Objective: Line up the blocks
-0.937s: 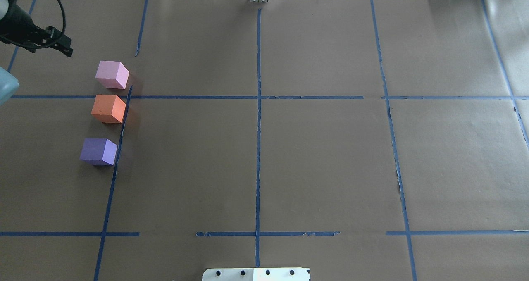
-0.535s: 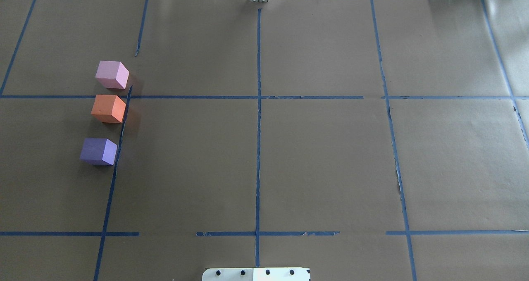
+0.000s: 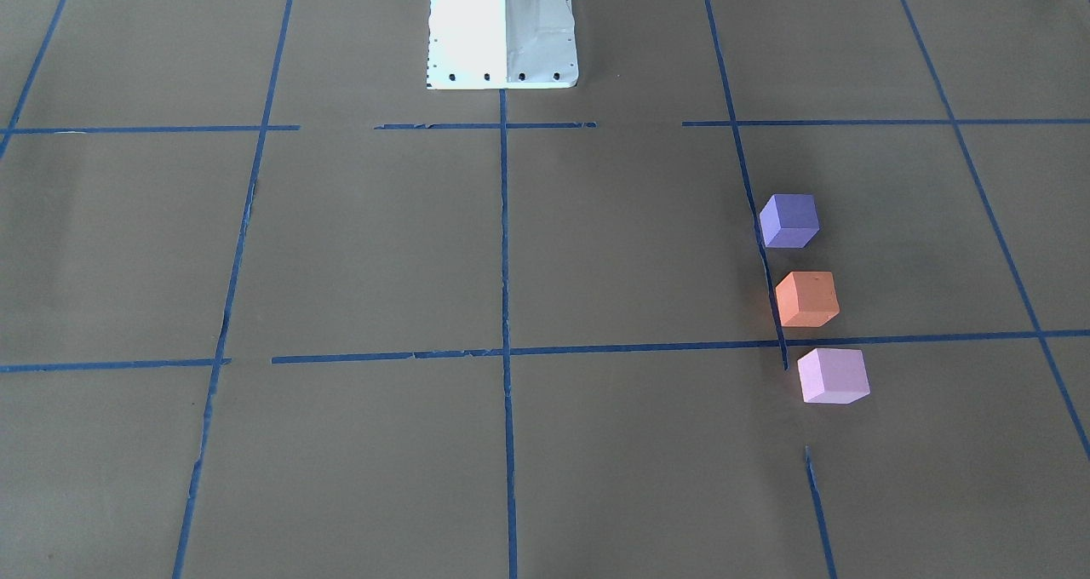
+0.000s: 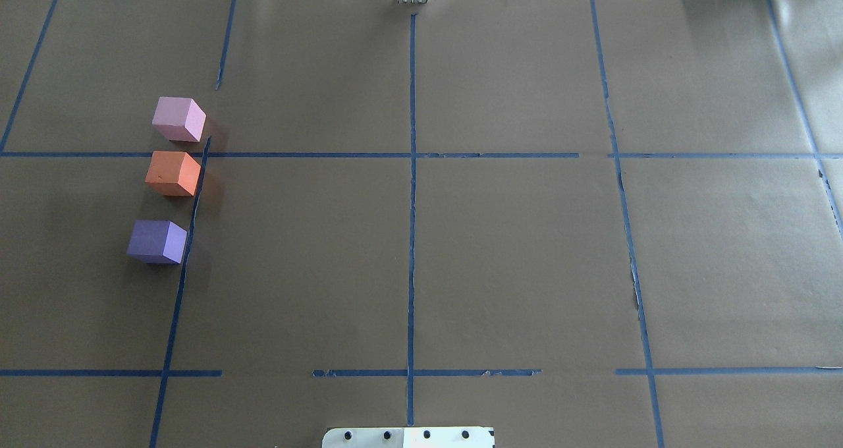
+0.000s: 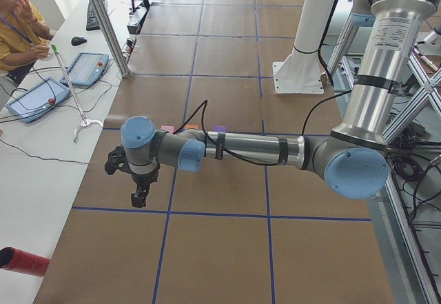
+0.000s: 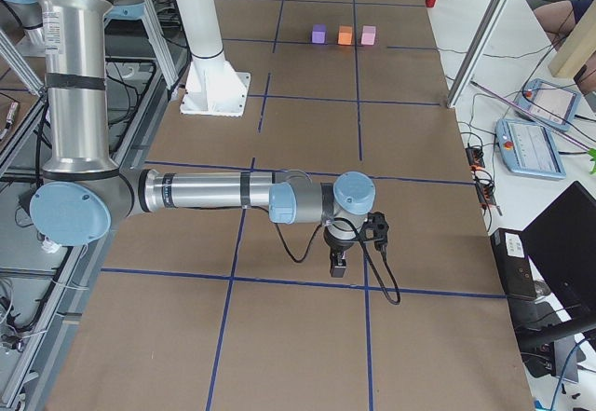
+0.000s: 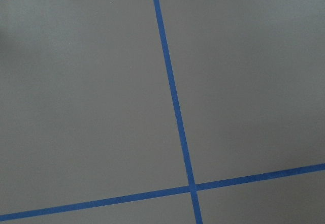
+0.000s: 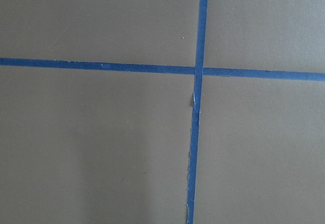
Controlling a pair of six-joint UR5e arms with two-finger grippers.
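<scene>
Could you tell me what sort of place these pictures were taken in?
Probably a robotics lab: a table gridded with blue tape, the left arm and right arm, an operator beside control tablets.

Bright, even light, all views sharp. Soft faint shadows fall just right of the blocks (image 4: 172, 173) in the overhead view. The white robot base (image 3: 502, 34) is blown out in the front view (surface detail lost). Wrist views are flat and slightly soft. The brown paper (image 4: 514, 250) reads darker overhead.

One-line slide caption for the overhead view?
Pink block, orange block and purple block in a spaced row beside a blue tape line on the brown-papered table.
</scene>
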